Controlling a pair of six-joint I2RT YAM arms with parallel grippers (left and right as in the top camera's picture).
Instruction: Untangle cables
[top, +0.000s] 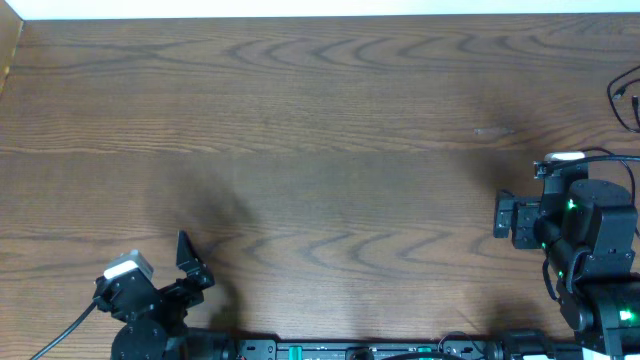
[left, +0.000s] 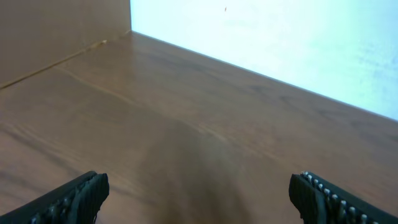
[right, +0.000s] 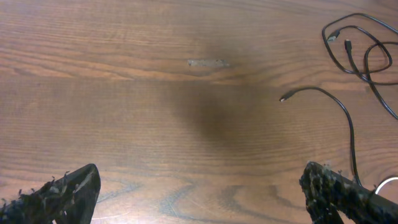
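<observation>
Both arms sit high at the near edge of the table (top: 300, 120). The left gripper (left: 199, 193) and the right gripper (right: 199, 183) gape wide and empty, seemingly readied for grasping. The black cable (right: 357, 50) lies looped ahead-right of the right gripper, so that arm is probably the better placed.

Legible text, labels, brands, numbers: none. Wooden table (top: 320, 120): grain only. White patch (top: 127, 267) on left arm: too small to read. Black cable (right: 346, 114): no print discernible.
</observation>
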